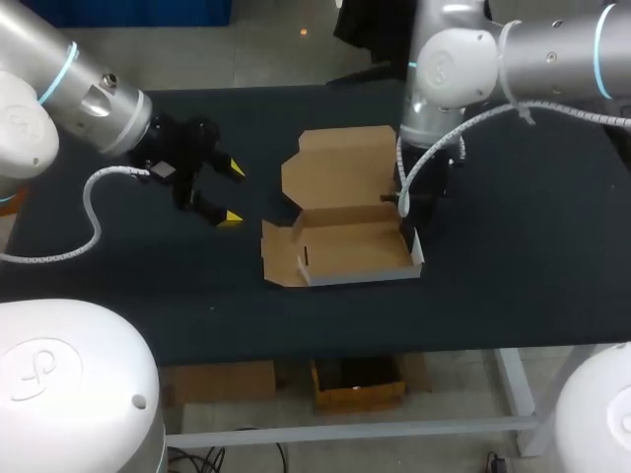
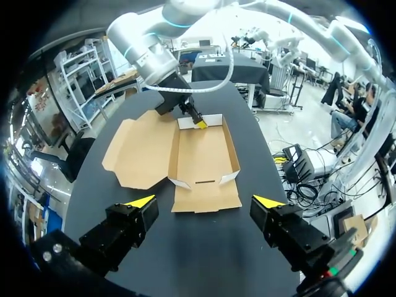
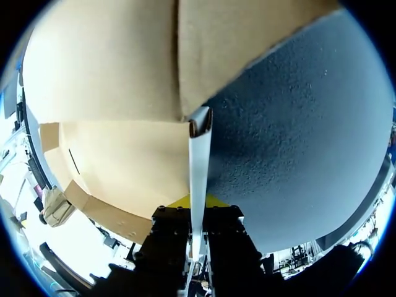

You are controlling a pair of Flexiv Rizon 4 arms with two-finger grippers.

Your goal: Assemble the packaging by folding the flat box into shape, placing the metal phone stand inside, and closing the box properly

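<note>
Right wrist view shows the right gripper (image 3: 198,210) pinching an end wall of the box (image 3: 124,154); the left gripper (image 1: 234,194), spread wide and empty, sits well off the opposite end.

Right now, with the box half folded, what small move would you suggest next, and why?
Probably bring the left gripper, open and hovering clear of the box, to the side flap lying flat on the table, and lift it upright. The right gripper pinches the opposite wall, which should steady the box meanwhile.
</note>
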